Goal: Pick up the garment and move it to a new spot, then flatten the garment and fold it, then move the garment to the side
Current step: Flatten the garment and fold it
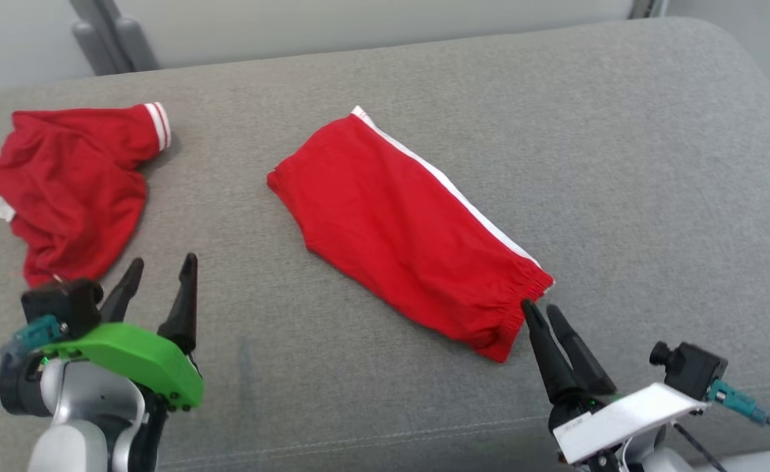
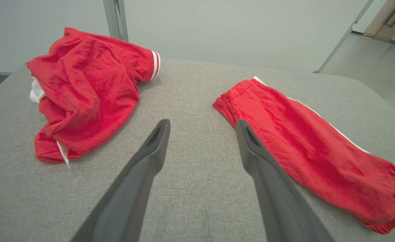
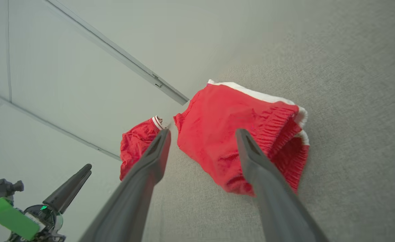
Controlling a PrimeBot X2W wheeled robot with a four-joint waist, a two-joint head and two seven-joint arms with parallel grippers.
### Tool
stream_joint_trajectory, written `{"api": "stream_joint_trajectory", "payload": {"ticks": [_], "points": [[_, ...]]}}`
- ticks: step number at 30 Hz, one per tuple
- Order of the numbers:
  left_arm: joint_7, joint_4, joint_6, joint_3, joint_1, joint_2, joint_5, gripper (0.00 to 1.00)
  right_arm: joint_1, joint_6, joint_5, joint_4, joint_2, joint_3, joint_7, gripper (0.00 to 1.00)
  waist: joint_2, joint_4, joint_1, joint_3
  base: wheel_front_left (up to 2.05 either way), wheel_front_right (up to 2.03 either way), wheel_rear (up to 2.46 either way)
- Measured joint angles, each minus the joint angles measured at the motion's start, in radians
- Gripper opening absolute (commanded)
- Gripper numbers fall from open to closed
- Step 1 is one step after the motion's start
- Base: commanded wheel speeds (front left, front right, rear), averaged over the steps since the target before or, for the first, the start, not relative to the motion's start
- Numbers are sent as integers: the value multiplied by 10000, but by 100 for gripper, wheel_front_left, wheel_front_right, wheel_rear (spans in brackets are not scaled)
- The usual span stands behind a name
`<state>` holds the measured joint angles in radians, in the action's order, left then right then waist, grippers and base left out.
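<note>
- The folded red shorts (image 1: 405, 229) are laid flat at the middle of the grey cushion (image 1: 621, 164).
- A crumpled red garment (image 1: 70, 190) is seen at the far left.
- The left hand (image 1: 163, 260) is held spread, empty, near it.
- The right hand (image 1: 539, 306) is held spread just beside the shorts' waistband.

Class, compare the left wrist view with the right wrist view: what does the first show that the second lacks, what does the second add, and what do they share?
Left wrist view: the crumpled red garment spread out in full, with its white tag at the near edge.
Right wrist view: the left gripper seen from outside, with its green housing, and the folded red garment seen from its gathered waistband end.
Both: the two red garments lying apart on the grey cushion.
</note>
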<state>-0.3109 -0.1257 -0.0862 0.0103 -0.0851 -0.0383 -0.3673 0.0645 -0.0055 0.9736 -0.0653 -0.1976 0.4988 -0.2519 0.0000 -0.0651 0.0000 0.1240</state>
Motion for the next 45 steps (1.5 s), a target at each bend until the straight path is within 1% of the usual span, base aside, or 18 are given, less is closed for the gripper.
{"api": "stream_joint_trajectory", "payload": {"ticks": [3,5,11,17,19,25,30,34,39,45], "points": [[556,-180,-2,-236,603,-2,228,100,447,-36,50,222,96,136,0,100,0,463,0,-155,0,0,0],[917,-290,-2,-341,968,-17,278,100,592,13,234,355,326,88,0,100,0,761,0,-234,0,0,0],[1852,-608,-4,-652,1876,-38,694,100,831,401,1248,782,1216,-128,0,100,0,1543,0,-363,0,0,0],[2543,-832,-2,-861,2269,-44,819,100,883,671,1755,1430,1317,-328,0,100,0,1979,0,-248,0,0,0],[2729,-905,79,-855,2392,-44,819,100,883,696,1866,1580,1340,-439,0,100,0,2011,0,-143,0,0,0],[2978,-1127,84,-989,2544,-52,817,100,882,794,2263,2107,1390,-786,0,100,0,1950,0,211,0,0,0],[3168,-1356,161,-936,2544,-52,834,100,794,1014,3164,2575,1467,-546,0,100,0,1806,0,615,0,0,0],[3304,-1452,163,-915,2532,-56,918,100,487,1108,3672,2867,1515,-510,0,100,0,1621,0,773,0,0,0],[3354,-1569,211,-938,2528,-59,943,100,8,1191,3850,3039,1513,-598,0,100,0,1472,0,885,0,0,0],[3482,-1595,224,-1095,2522,-59,991,100,-403,1195,4059,3296,1505,-786,0,100,0,1402,0,995,0,0,0]]}}
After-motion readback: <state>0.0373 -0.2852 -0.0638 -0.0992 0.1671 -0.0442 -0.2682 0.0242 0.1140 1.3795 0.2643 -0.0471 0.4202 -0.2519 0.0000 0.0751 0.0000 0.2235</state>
